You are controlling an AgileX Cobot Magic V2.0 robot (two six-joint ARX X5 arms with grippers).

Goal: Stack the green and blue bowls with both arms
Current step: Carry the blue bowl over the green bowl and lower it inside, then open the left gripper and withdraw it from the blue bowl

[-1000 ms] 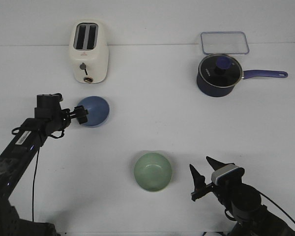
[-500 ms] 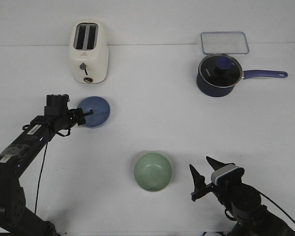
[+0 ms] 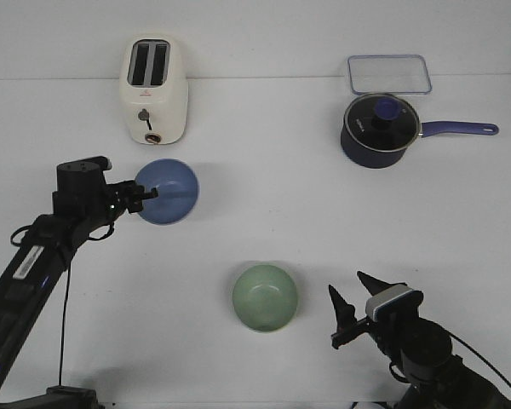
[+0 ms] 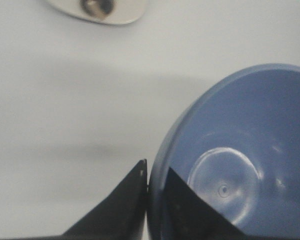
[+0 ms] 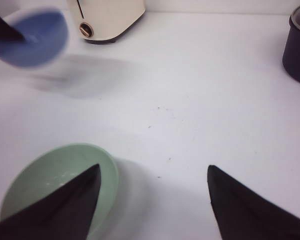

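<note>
The blue bowl [image 3: 169, 191] hangs tilted above the table at the left, below the toaster. My left gripper [image 3: 148, 195] is shut on its rim, one finger inside and one outside; the same grip shows in the left wrist view, where the blue bowl [image 4: 240, 160] fills the frame beside the left gripper [image 4: 155, 172]. The green bowl [image 3: 265, 298] sits upright on the table near the front middle. My right gripper [image 3: 347, 296] stands open just right of it, empty. In the right wrist view the green bowl [image 5: 50, 175] lies beside one finger of the right gripper [image 5: 154, 172], and the blue bowl [image 5: 32, 37] is blurred far off.
A cream toaster [image 3: 154, 89] stands at the back left. At the back right are a dark blue lidded saucepan [image 3: 380, 129] with a long handle and a clear plastic container [image 3: 389, 73] behind it.
My left arm has lifted the blue bowl off the table and carried it a little to the right, tilting it. The right arm and the green bowl have not moved.
</note>
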